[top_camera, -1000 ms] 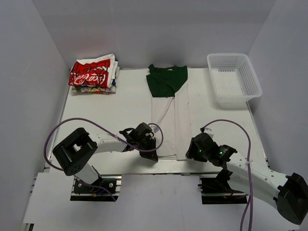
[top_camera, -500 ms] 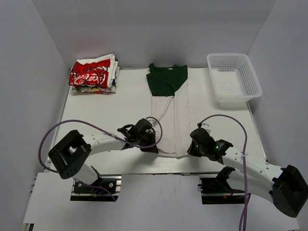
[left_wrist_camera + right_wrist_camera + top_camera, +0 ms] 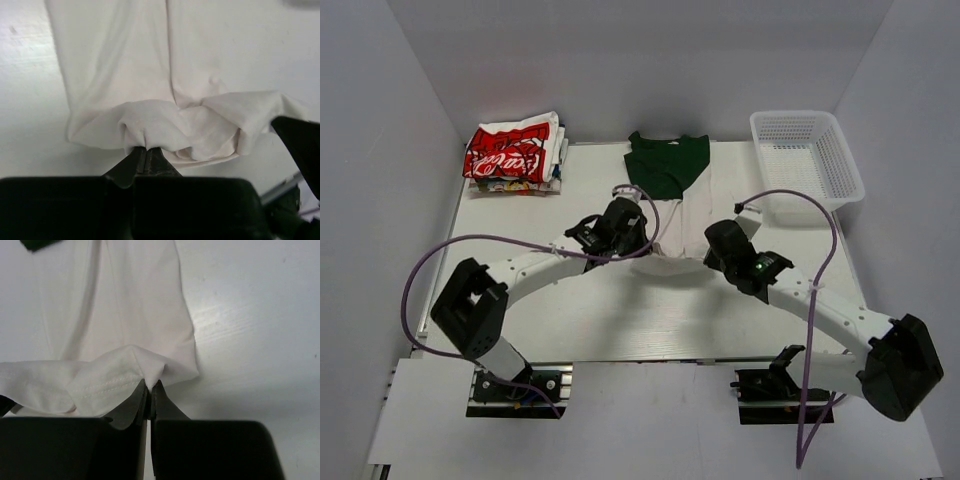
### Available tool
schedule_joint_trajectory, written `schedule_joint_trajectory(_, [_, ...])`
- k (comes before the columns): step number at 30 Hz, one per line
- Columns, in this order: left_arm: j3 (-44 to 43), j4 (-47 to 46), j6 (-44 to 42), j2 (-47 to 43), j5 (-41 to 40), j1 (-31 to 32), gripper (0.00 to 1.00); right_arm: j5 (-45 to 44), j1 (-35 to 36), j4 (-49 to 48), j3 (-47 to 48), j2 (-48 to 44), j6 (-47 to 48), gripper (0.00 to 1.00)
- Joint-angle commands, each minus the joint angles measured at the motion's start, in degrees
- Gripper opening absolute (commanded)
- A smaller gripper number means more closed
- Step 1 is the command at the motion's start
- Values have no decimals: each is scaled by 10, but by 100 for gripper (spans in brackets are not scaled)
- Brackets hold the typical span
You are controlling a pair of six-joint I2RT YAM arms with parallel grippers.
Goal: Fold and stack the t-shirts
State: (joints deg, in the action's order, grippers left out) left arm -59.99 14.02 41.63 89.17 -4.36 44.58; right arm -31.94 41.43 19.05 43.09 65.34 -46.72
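**DESK:** What does the frame show?

**FIELD:** Two arms reach over a white table, each pinching one bottom corner of a white tee with dark green sleeves. The left gripper is clamped tight on a bunched fold of the hem. The right gripper is likewise closed on the opposite corner, just beside the stitched edge. The lifted hem sags between them, above the shirt's own middle.

**DESK:** And where does the shirt lie?

**FIELD:** It lies in the centre of the table, sides folded in to a narrow strip, green collar end toward the far edge. A stack of folded tees, red print on top, sits at the far left corner. A white mesh basket sits at the far right. Neither touches the shirt.

**DESK:** How will the cloth behave?

**FIELD:** Light, soft and limp, by the look of it. It gathers into wrinkles at each pinch and droops in the span between, so it likely has no stiffness to hold a crease by itself. Thin jersey can slide out of a shallow bite, and the layers may part.

**DESK:** Best place to grip?

**FIELD:** Where they are now: the two hem corners, through all layers. The hem should be drawn fairly taut so that the fold lands square near the collar.
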Motion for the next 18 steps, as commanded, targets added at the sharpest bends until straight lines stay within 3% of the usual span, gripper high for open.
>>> schedule_joint_trajectory(1, [-67, 13, -32, 35, -22, -34, 0, -71, -25, -59, 57, 42, 20, 0])
schedule_joint_trajectory(7, [-171, 18, -72, 119, -4, -79, 0, -49, -79, -84, 148, 158, 62, 0])
schedule_joint_trajectory(18, [-277, 18, -83, 235, 57, -136, 0, 62, -142, -113, 278, 332, 128, 0])
